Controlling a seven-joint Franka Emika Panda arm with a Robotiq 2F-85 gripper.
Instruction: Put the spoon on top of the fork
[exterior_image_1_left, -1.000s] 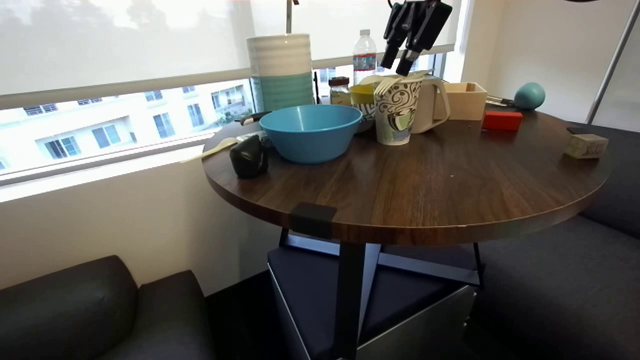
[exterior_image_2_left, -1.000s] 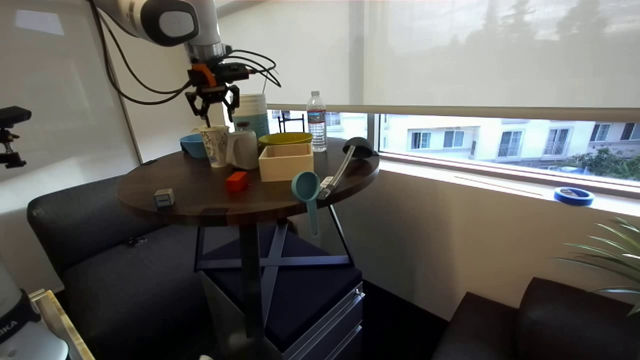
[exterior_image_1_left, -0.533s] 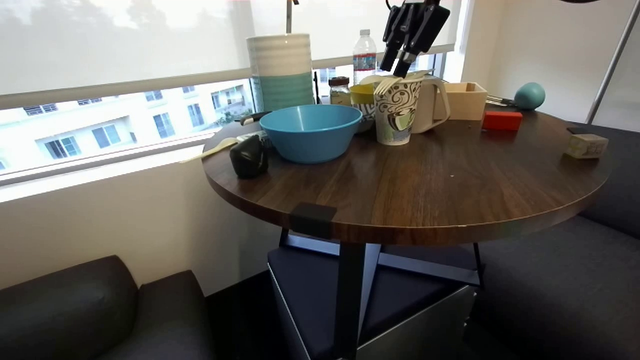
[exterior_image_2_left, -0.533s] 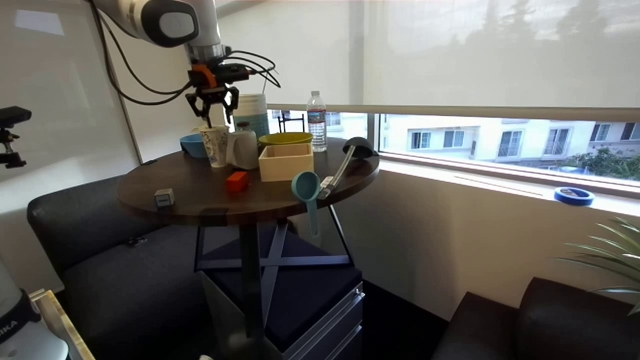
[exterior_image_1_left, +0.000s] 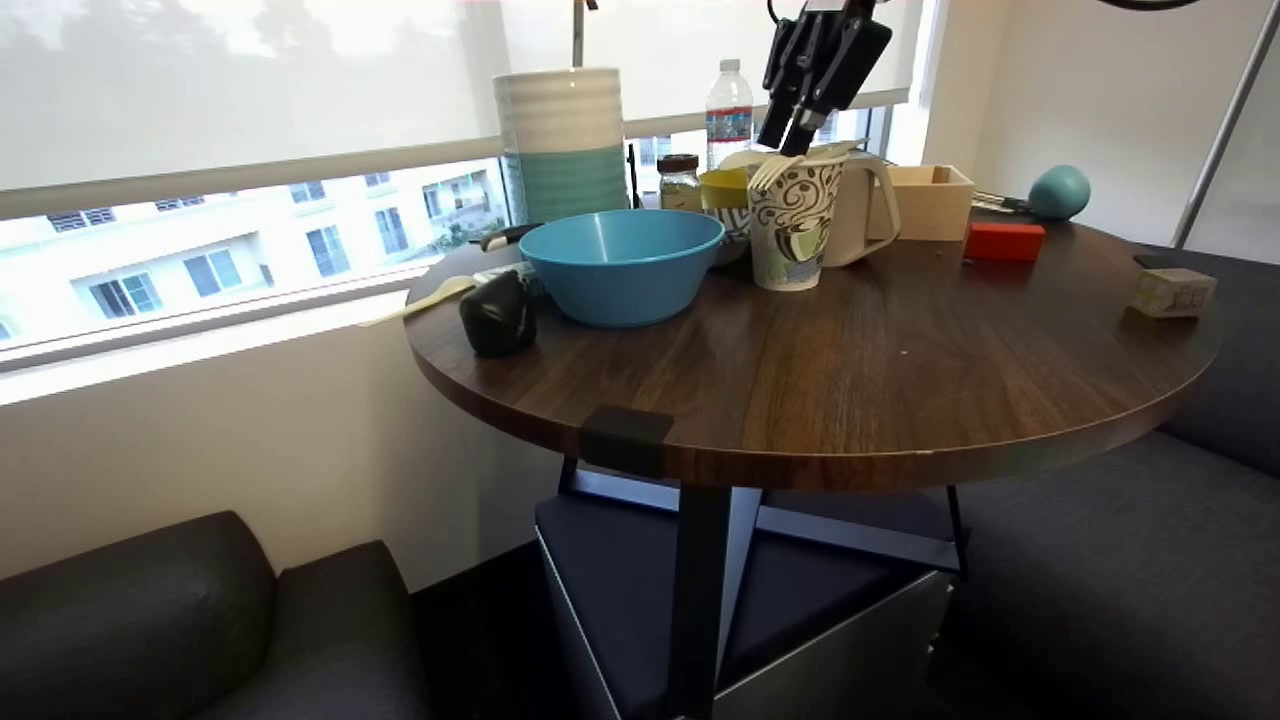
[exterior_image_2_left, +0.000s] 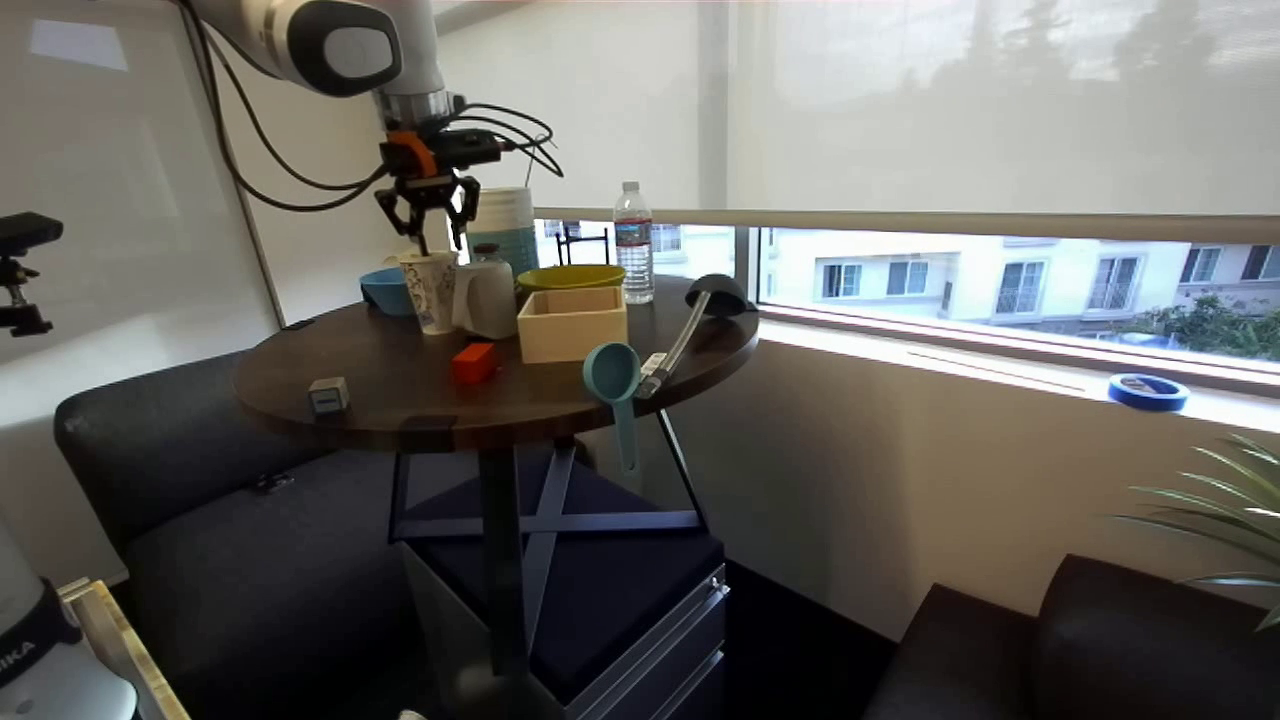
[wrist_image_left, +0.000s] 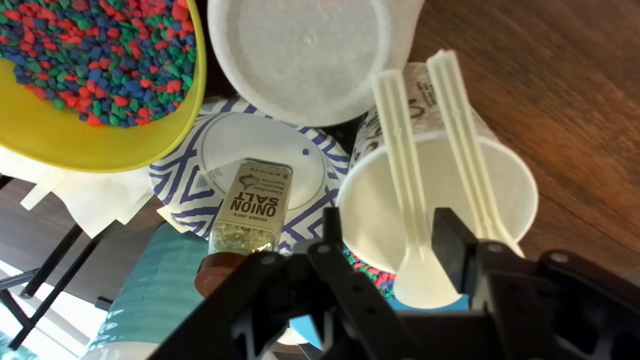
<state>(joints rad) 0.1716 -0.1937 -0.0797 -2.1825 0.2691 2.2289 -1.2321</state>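
Observation:
A cream plastic spoon (wrist_image_left: 407, 170) lies across the mouth of a patterned paper cup (wrist_image_left: 370, 210), bowl end towards my gripper. A cream plastic fork (wrist_image_left: 462, 140) lies beside it across the same cup; in the wrist view its head is hidden by my finger. In an exterior view the fork's tines (exterior_image_1_left: 775, 170) stick out over the cup's rim. My gripper (wrist_image_left: 390, 230) is open and empty, with the spoon between its fingers in the wrist view, nearer the right finger. In both exterior views the fingertips (exterior_image_1_left: 784, 140) (exterior_image_2_left: 440, 246) are just above the cup; contact cannot be told.
A white pitcher (wrist_image_left: 300, 55), a yellow bowl of coloured pebbles (wrist_image_left: 110, 155) and an onion salt jar (wrist_image_left: 255, 205) crowd the cup. A blue bowl (exterior_image_1_left: 620, 265), wooden box (exterior_image_2_left: 572, 330), water bottle (exterior_image_2_left: 633, 250), red block (exterior_image_2_left: 474, 362) and teal scoop (exterior_image_2_left: 612, 372) stand around.
My gripper has shifted slightly left and down in an exterior view, and slightly right in an exterior view. It stays open. The spoon, fork and cup have not visibly moved.

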